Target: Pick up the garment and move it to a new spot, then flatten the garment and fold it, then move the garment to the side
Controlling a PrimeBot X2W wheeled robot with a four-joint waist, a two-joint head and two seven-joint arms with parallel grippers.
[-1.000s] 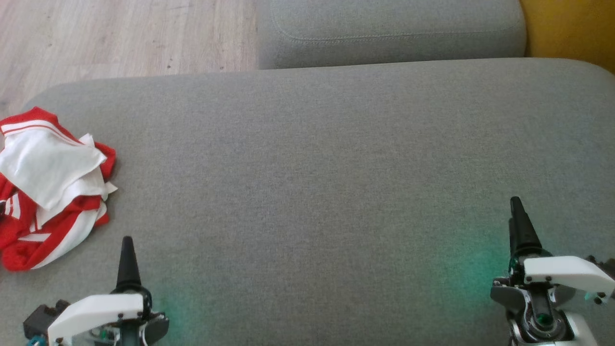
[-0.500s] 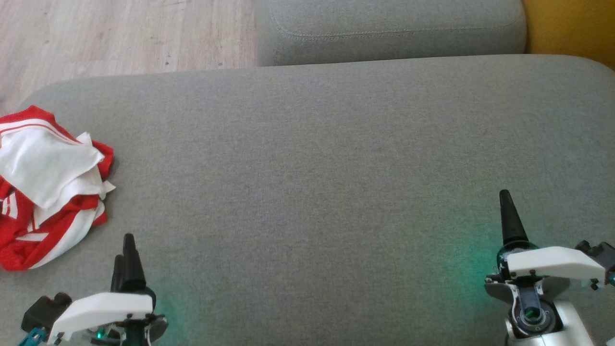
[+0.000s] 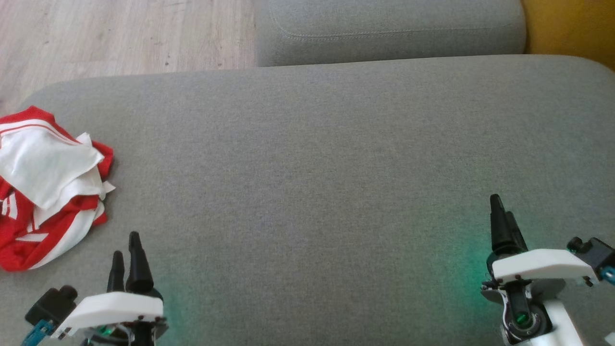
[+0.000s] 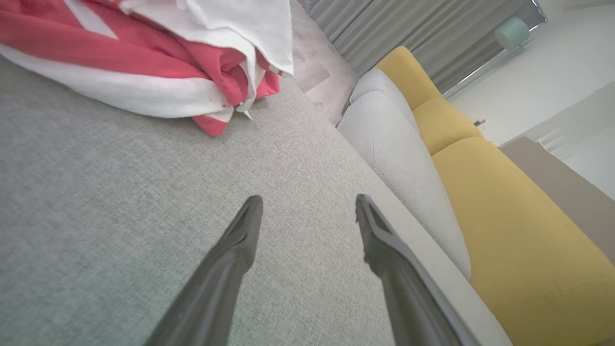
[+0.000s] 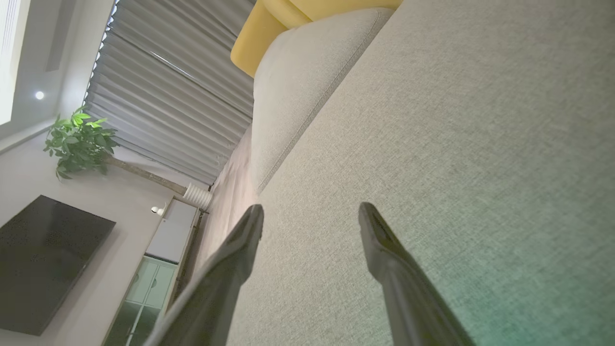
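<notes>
Garment [image 3: 48, 192] lies crumpled at the cushion's [image 3: 312, 168] left edge. The left claw [image 3: 126, 246] is at its near-left and the right claw [image 3: 500, 206] at its near-right. Left wrist: claw wide, empty, garment ahead, probably poised to grab. Right wrist: claw wide, empty, over the cushion.

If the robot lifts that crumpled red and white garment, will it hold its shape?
Probably not: the red and white garment lies in soft, loose folds, so it should droop. Its layers look thin, so it is likely light. Pushed across the woven grey cushion, it would probably bunch rather than slide.
</notes>
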